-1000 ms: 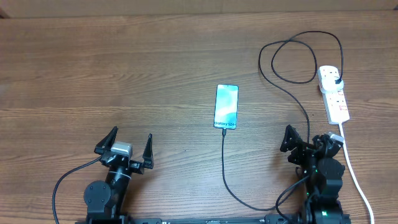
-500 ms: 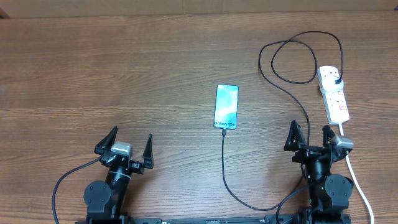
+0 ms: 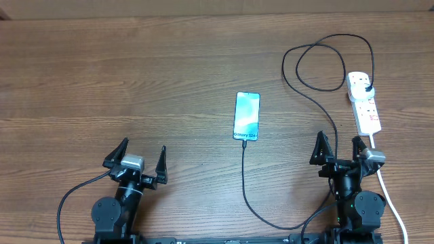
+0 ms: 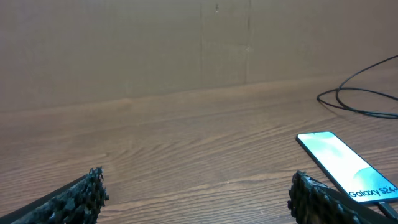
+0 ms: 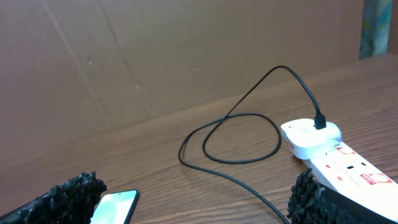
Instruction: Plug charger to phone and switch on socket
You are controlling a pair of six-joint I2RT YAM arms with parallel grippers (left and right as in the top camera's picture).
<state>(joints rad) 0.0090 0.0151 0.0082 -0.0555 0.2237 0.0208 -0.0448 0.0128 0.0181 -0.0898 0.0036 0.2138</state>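
Note:
The phone (image 3: 247, 116) lies flat mid-table, blue-teal screen up; it also shows in the left wrist view (image 4: 341, 167) and the right wrist view (image 5: 117, 205). The black charger cable (image 3: 319, 108) runs from the phone's near end, loops near the front edge, curls at the back right and ends at a plug in the white socket strip (image 3: 364, 102). The strip (image 5: 339, 158) and cable (image 5: 236, 134) show in the right wrist view. My left gripper (image 3: 135, 160) is open and empty at the front left. My right gripper (image 3: 337, 151) is open and empty, just in front of the strip.
The strip's thick white lead (image 3: 386, 190) runs along the right side past my right arm to the front edge. A cardboard wall (image 4: 186, 43) stands behind the table. The cable loop (image 3: 261, 203) lies between the two arms.
My right gripper swung from a turned pose to face straight ahead, jaws spread, between one second and half a second ago. It has held still since. The left arm has not moved.

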